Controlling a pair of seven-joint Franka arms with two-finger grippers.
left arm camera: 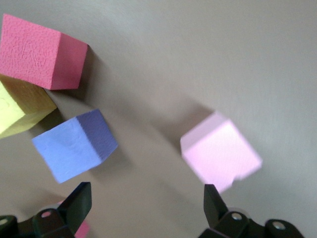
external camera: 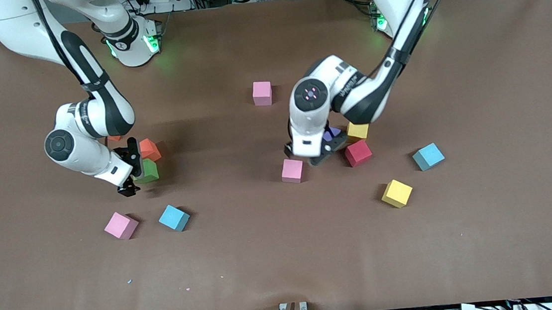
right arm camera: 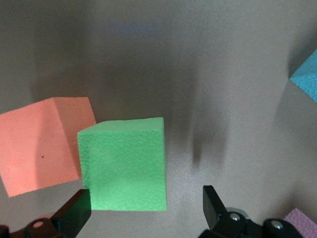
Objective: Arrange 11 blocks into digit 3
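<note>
The small matte foam blocks lie scattered on the brown table (external camera: 284, 254). A green foam cube (right arm camera: 126, 163) touches an orange one (right arm camera: 42, 144) under the right gripper (right arm camera: 146, 213) (jaws wide, empty). The left gripper (left arm camera: 146, 210), also wide, hovers over a purple cube (left arm camera: 74, 146) and a pink cube (left arm camera: 220, 153).

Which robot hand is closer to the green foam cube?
The right one. The right gripper hangs open right beside the green foam cube; the left gripper is open over the purple foam cube, mid-table.
</note>
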